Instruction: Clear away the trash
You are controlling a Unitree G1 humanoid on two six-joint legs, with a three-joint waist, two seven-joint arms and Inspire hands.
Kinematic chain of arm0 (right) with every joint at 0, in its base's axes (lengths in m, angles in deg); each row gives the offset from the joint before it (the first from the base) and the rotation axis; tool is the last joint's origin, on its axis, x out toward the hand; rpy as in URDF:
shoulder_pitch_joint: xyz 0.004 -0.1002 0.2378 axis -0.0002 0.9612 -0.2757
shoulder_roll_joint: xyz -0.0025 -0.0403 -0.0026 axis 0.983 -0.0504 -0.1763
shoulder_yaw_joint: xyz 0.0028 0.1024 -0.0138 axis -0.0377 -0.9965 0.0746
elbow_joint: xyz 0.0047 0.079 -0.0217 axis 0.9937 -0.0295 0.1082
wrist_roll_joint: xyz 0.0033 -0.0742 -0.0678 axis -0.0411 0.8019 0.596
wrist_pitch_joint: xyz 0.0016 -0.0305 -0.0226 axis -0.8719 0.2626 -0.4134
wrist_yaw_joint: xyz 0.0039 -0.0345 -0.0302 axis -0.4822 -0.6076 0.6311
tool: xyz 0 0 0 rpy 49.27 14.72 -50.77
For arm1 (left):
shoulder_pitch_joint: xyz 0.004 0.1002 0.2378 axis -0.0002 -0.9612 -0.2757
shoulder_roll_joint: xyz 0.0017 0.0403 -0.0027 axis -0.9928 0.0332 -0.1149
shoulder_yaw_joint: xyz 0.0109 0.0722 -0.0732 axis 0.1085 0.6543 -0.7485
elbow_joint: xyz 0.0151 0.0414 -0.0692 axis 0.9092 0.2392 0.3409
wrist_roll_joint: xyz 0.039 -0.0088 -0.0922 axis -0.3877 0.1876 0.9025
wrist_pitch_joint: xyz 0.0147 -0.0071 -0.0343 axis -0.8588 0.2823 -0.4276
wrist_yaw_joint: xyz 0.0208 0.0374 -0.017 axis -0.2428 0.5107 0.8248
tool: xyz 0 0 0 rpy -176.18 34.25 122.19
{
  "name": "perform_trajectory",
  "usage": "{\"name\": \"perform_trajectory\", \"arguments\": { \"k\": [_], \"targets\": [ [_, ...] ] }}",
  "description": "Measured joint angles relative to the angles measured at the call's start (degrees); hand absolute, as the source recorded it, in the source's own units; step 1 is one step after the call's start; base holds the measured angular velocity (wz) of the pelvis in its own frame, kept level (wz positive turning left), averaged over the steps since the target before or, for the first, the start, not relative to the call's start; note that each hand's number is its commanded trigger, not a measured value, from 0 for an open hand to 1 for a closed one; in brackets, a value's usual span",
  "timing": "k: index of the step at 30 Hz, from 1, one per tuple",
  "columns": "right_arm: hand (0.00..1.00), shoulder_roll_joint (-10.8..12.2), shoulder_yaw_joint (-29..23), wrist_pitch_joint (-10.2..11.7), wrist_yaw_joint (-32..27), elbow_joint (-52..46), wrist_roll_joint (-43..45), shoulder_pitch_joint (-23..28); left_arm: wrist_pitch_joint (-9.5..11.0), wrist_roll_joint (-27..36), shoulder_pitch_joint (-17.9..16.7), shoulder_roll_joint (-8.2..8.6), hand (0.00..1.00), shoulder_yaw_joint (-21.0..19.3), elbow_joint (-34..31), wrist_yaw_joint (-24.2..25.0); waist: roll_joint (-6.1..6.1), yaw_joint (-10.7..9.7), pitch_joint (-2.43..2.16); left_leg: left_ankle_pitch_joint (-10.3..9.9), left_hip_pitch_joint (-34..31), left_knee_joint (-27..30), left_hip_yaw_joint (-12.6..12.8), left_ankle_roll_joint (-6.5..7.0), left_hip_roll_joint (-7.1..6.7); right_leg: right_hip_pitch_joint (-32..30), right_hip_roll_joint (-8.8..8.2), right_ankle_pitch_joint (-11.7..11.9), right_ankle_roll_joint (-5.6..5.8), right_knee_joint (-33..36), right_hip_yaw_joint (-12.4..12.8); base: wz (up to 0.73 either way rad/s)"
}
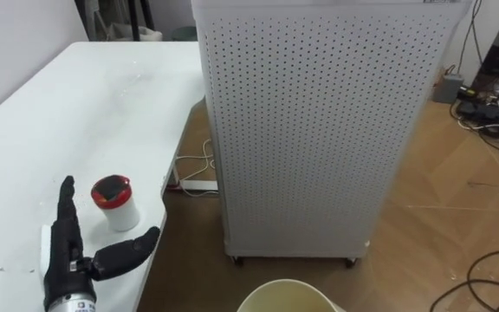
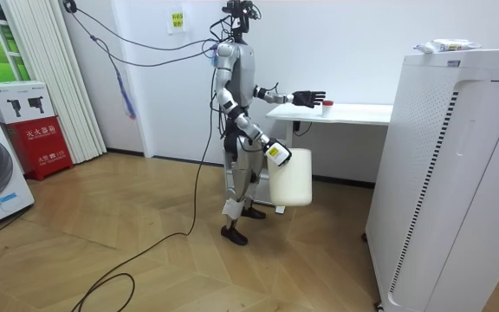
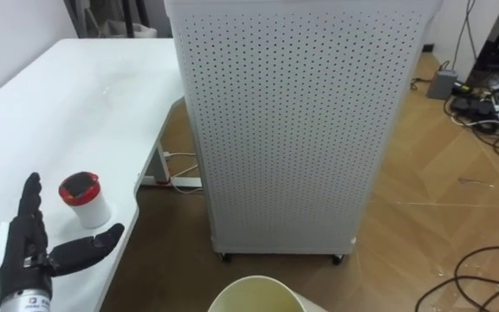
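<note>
Though probably light and stiff, treat the red-topped cup [image 1: 115, 204] as easily tipped — upright near the white table's [image 1: 76, 113] right edge, just beside the left hand [image 1: 63, 263], spread wide and empty — and grip round its white wall, below the lid.

The garbage is a small white cup [image 1: 116, 204] with a red rim and a dark top. It stands upright in the lower left of the left eye view, on the white table [image 1: 76, 113], close to the table's rounded front corner. In the room view it shows as a small red-and-white spot [image 2: 326, 106] at the table's near end. The bin [image 1: 288, 295] is cream-coloured and round-mouthed. Its rim shows at the bottom centre, mouth upward. In the room view it hangs upright [image 2: 290, 178], clear of the floor.
</note>
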Motion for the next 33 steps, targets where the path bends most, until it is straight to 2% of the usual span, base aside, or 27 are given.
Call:
{"name": "perform_trajectory", "arguments": {
  "k": [9, 18, 24, 33],
  "targets": [
    [1.00, -0.03, 0.00, -0.10, -0.01, -0.66, -0.07, 1.43, -0.67, 2.86, -0.01, 0.00, 0.00, -0.23, 0.60, -0.99, 0.86, 0.19, 0.01, -0.11, -0.05, 0.05, 0.00, 0.19, -0.17, 0.05, -0.17, -0.08, 0.14, -0.13, -0.03, 0.01],
    [1.00, -0.07, -0.01, -0.11, -0.79, -0.66, -0.15, 1.50, -0.76, 3.34, 0.13, 0.00, 0.00, -0.31, 0.77, -1.46, 0.63, 0.11, 0.09, -0.11, 0.06, -0.10, 0.01, 0.19, -0.22, 0.08, -0.20, -0.09, 0.16, -0.17, 0.03, 0.00],
    [1.00, -0.07, -0.01, -0.96, -1.28, -0.66, -0.15, 1.50, -1.40, 3.80, 1.90, 0.00, 0.00, -0.68, 2.20, -1.74, 0.13, 0.19, 0.18, -0.11, -0.02, -0.01, 0.02, 0.19, -0.30, -0.06, -0.23, -0.12, 0.22, -0.44, -0.16, 0.01],
    [1.00, 0.00, 0.01, -1.04, -0.84, -0.67, -0.18, 1.44, -1.66, 3.80, 5.00, 0.02, 0.00, -0.34, 2.45, -2.75, 0.13, -0.23, 0.17, -0.11, -0.01, -0.12, 0.01, 0.19, -0.43, 0.27, -0.19, -0.01, 0.37, -0.94, 0.20, 0.00]
  ]
}}
